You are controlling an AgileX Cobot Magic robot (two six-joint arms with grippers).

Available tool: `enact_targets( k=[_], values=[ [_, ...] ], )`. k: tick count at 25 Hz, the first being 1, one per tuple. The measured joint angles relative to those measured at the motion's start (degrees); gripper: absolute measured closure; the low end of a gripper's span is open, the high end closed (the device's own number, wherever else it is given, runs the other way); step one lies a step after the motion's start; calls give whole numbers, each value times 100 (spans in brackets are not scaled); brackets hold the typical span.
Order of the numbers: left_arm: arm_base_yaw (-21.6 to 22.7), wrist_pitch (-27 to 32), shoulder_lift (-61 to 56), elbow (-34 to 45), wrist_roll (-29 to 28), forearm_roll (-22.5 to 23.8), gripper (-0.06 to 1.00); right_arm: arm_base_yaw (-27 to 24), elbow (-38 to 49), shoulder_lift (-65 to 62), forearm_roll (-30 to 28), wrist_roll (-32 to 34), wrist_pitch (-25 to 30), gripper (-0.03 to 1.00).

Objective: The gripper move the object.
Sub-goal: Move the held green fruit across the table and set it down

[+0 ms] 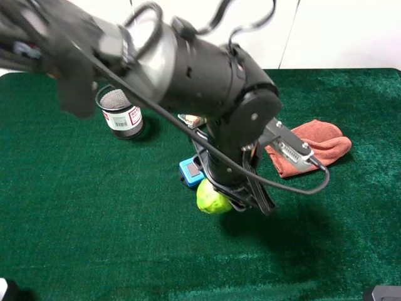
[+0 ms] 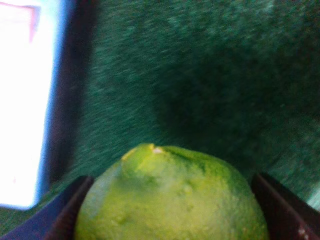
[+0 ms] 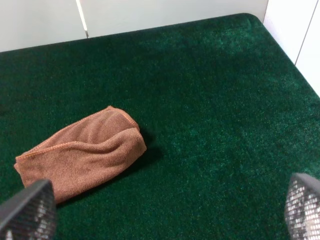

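Lowest in the exterior frame, just below centre, the lime (image 1: 212, 198) sits clamped in the left gripper (image 1: 220, 199). The wrist view shows dark fingers (image 2: 282, 210) pressed against both of its sides. A shadow lies on the green surface (image 1: 94, 219) to the lower right of the fruit, so it looks lifted clear. I judge the grasp done, with only setting down and letting go left to do. Just behind the lime is the blue box (image 1: 190, 170). Further back, at right, lies the rust cloth (image 1: 310, 147), and the mesh cup (image 1: 120, 113) stands at upper left. The right gripper (image 3: 165, 212) is spread wide, holding nothing.
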Motion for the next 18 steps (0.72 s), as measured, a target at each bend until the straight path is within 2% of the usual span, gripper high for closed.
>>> enact_targets(
  k=[8,18],
  values=[
    [-94,-445,423,0,0,-51,30,0,0,0,0,0,0,27],
    [-100,-513,537,0,-7,-56,30,0,0,0,0,0,0,27]
  ],
)
